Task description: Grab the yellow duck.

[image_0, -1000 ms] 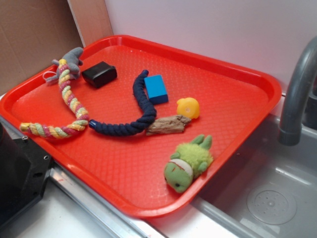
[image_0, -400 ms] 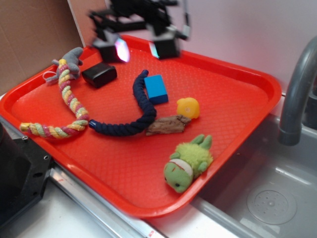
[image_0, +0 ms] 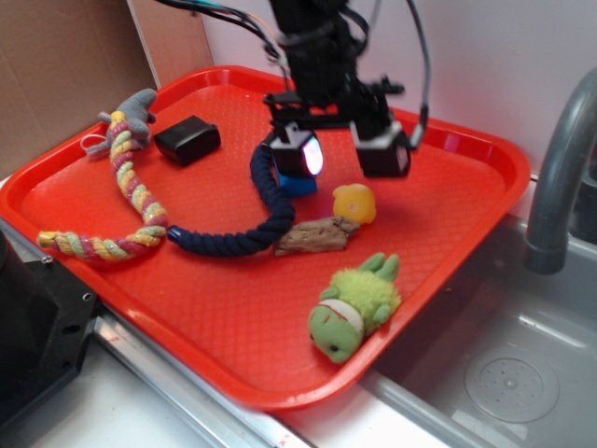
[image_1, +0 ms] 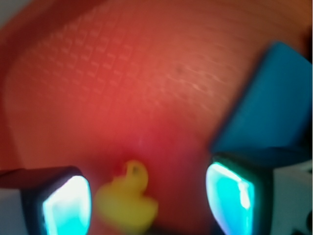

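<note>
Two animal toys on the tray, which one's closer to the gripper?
The yellow duck: small, smooth, just below the open gripper and beside the brown wood piece. The fuzzy green plush lies farther off, near the tray front edge.

The arm is matte black, a blocky column with thin black cables looping out from its sides, one of them showing a trace of coloured wire near the top. Its claw (image_0: 340,157) ends in two squarish black fingers (image_0: 382,149). Each carries a glossy inner pad (image_1: 230,196) that glows cyan in the wrist view and pinkish-white from outside.
</note>
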{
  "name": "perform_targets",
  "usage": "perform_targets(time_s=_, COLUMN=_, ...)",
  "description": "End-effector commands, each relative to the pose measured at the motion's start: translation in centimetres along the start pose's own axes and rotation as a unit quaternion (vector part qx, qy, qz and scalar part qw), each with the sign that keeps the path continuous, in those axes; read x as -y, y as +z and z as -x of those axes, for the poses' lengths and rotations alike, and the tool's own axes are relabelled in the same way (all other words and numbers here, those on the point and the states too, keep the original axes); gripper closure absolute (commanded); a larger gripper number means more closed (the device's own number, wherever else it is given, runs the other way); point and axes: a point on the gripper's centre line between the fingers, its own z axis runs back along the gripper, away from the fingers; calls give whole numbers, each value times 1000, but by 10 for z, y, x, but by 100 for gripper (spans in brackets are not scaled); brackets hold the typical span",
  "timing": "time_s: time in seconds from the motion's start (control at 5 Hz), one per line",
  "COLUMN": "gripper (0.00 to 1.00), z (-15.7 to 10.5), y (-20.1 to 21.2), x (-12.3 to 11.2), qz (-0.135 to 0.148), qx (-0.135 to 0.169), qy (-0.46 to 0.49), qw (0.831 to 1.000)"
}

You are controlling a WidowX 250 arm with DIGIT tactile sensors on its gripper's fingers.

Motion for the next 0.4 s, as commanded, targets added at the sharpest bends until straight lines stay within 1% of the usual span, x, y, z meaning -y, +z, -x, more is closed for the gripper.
perform_targets(time_s=0.0, gripper=0, z=12, y=-20, x=19, qz=-43, qx=-37, qy=-118, qw=991)
perform_targets(time_s=0.2, gripper=100, z=35, y=-27, x=15, qz=-73, qx=-53, qy=-129, qw=988)
